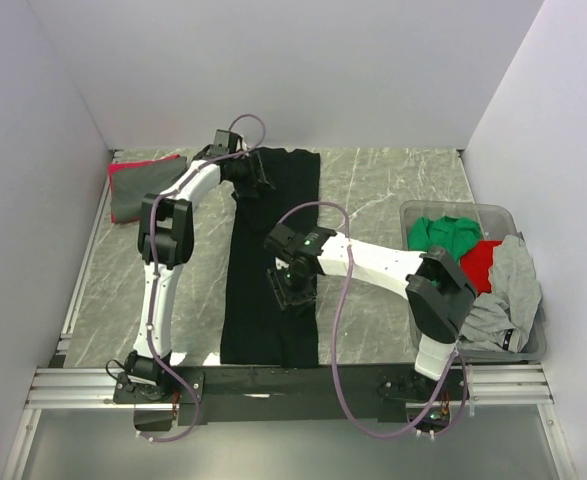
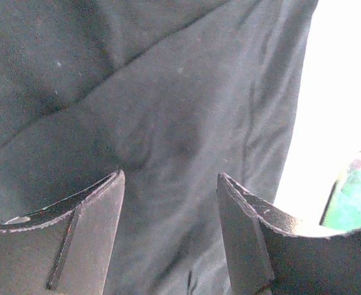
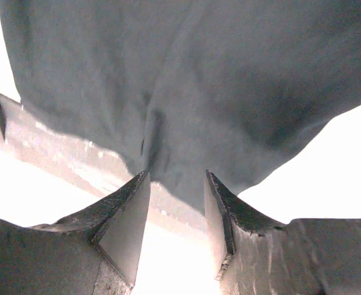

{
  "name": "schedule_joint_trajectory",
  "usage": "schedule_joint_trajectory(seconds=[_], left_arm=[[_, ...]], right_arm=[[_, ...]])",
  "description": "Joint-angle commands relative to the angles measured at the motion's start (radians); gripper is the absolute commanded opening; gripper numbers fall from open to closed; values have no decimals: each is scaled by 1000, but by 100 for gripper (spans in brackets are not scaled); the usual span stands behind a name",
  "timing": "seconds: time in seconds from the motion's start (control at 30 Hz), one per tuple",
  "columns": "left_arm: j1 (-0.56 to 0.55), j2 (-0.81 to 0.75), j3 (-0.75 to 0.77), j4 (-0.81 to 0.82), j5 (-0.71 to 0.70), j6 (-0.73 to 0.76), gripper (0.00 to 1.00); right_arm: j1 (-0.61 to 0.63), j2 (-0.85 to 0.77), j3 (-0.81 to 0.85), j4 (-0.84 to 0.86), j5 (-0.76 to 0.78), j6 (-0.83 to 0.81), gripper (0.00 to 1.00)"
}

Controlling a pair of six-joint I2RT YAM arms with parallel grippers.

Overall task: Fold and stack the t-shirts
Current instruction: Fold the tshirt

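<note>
While its jaws stand apart with nothing clamped between them, the left gripper (image 2: 170, 178) sits low over the far end of the black t-shirt (image 1: 288, 185), and dark, creased cloth fills the gap between its fingers (image 2: 88, 233). The right gripper (image 3: 176, 175) is likewise released, and it is poised at the garment's right edge in the near half, where a crease runs towards its fingertips. The black t-shirt lies folded lengthwise into a long strip (running from the far side of the marbled grey table (image 1: 383, 190) to its near edge) between the two arms. At the far left corner, well apart from the strip, a dark grey t-shirt (image 1: 131, 200) lies folded with a red t-shirt (image 1: 138, 165) showing along its far edge. On the right, a clear plastic bin (image 1: 453, 208) holds a green t-shirt (image 1: 443, 235), a second red t-shirt (image 1: 481, 258) and a light grey t-shirt (image 1: 513, 285) that lies inside its near rim.
</note>
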Motion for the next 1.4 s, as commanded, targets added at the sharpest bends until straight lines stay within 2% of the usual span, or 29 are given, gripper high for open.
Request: schedule_joint_trajectory(seconds=[0.0, 0.13, 0.23, 0.57, 0.77, 0.97, 1.07, 1.1, 1.37], left_arm=[[-1, -153, -13, 36, 15, 7, 68], [-1, -272, -79, 1, -2, 7, 68], [-2, -361, -189, -19, -11, 14, 68], [-7, -645, -752, 7, -34, -1, 68], [-10, -730, -915, 37, -31, -13, 67], [-13, -755, -945, 33, -46, -3, 67], [-13, -755, -953, 30, -49, 4, 67], [-13, -755, -958, 31, -49, 4, 67], [-13, -756, -1001, 42, -51, 7, 68]], right_arm=[[39, -39, -6, -33, -64, -31, 48], [97, -19, 29, -37, -107, -40, 48], [134, 10, 43, -48, -96, -26, 48], [170, 31, -60, 39, -142, 32, 47], [177, 67, -78, 70, -164, 38, 47], [177, 79, -84, 73, -176, 35, 34], [177, 70, -89, 75, -173, 37, 15], [177, 67, -89, 70, -171, 40, 2], [180, 30, -83, 23, -150, 52, 0]])
